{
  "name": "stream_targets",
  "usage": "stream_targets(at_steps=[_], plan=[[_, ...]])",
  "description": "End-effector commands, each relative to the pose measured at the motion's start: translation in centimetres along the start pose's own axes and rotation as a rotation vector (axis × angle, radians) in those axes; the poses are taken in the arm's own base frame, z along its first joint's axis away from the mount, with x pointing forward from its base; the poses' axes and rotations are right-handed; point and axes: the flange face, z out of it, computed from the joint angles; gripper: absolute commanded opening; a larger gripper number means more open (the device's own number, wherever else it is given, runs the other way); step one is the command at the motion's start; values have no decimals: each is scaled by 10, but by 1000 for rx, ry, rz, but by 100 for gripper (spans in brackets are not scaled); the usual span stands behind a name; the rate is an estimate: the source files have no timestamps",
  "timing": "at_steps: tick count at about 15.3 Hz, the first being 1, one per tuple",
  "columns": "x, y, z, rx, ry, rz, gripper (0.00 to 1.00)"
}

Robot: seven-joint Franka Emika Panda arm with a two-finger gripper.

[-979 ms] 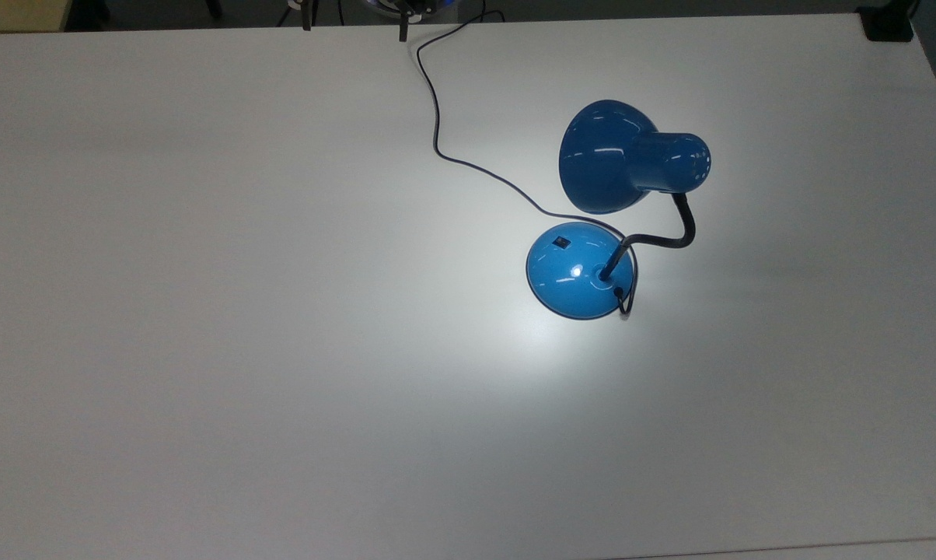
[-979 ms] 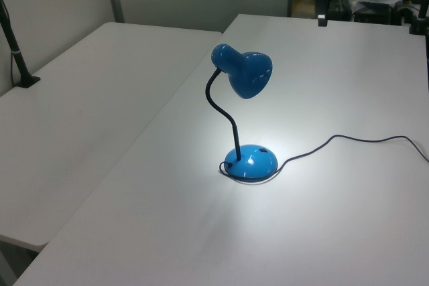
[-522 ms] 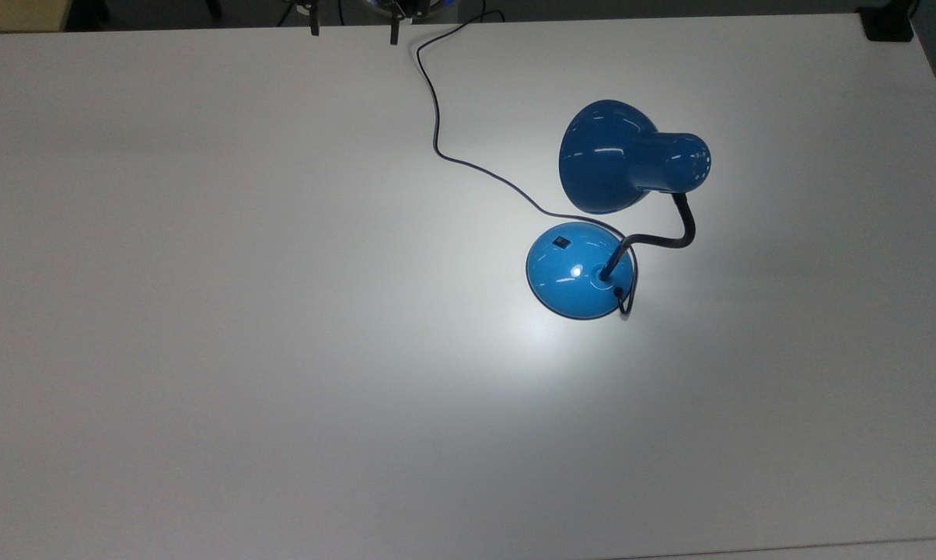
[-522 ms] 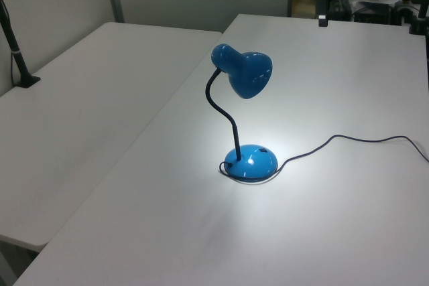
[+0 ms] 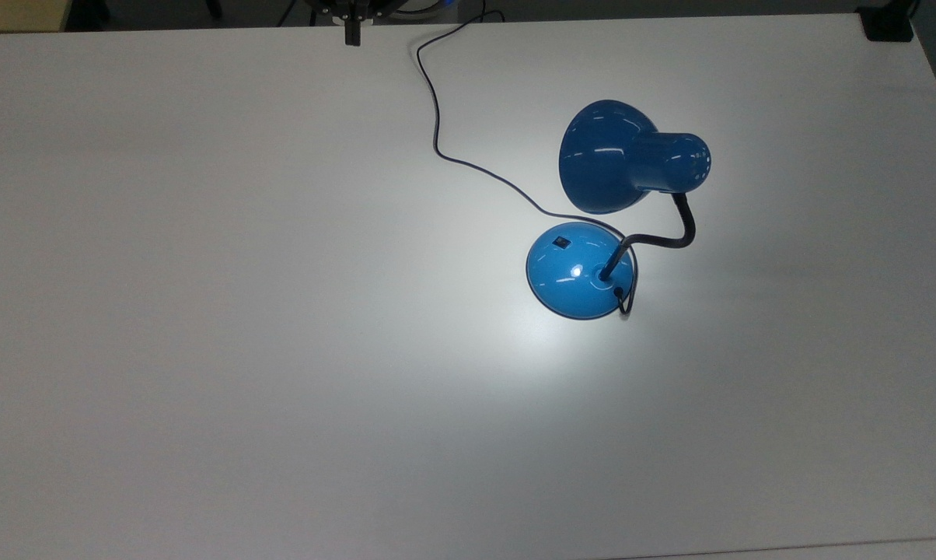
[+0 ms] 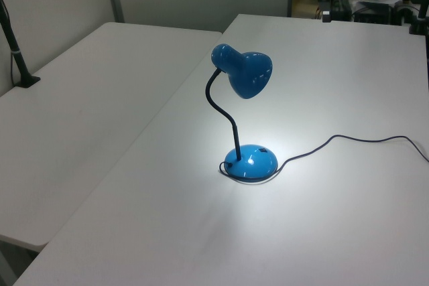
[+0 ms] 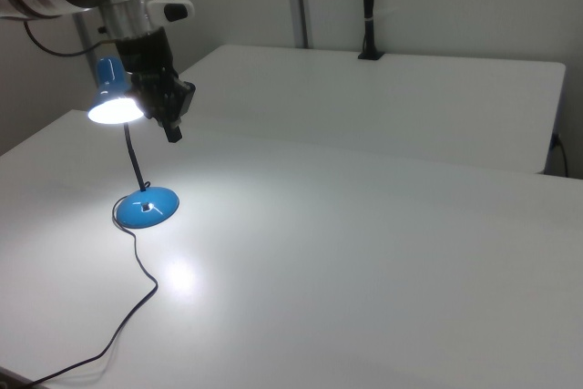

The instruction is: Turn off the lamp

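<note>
Since the earlier frames, the two separated fingertips seen at the far edge of the table (image 5: pixel 204 311) in the top view have been brought together, so that a single dark tip of the gripper (image 5: pixel 351 36) is now seen there; the fingers are pressed closed on nothing. In the right view the gripper (image 7: pixel 173 131) is held in the air, pointing down, well apart from the lamp's base. The lamp (image 5: pixel 581 270) is unmoved and lit: its domed base is stood toward the top view's right of the table's middle, with the small black switch (image 5: pixel 563 242) on the side of the dome nearer the far edge. The cone shade (image 5: pixel 604 159) is held over the surface on the bent gooseneck (image 5: pixel 674 233). The cord (image 5: pixel 437 132) is trailed from the base to the far edge, near the gripper.
</note>
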Motion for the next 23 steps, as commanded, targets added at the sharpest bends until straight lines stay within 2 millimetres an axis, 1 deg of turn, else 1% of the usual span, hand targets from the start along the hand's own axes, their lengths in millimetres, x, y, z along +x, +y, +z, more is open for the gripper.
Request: stream_targets(at_steps=[1,4,6,9,11,12,13,15,16,17,20,22,23], plan=[[-2,1,-4,20,-4,-46,0],[-1,-4,0,34,-8,-123,0],[5,-10,7,36,-5,-146,0],[14,-27,31,71,34,-175,0],[18,-51,45,114,51,-220,0],[18,-63,55,115,59,-293,0],[18,-71,64,114,73,-357,0],[21,-84,78,110,97,-428,0],[22,-97,90,107,116,-463,0],[23,-106,107,104,144,-490,0],[28,-131,133,137,209,-499,0],[34,-145,144,167,246,-498,0],[37,-149,150,174,265,-504,0]])
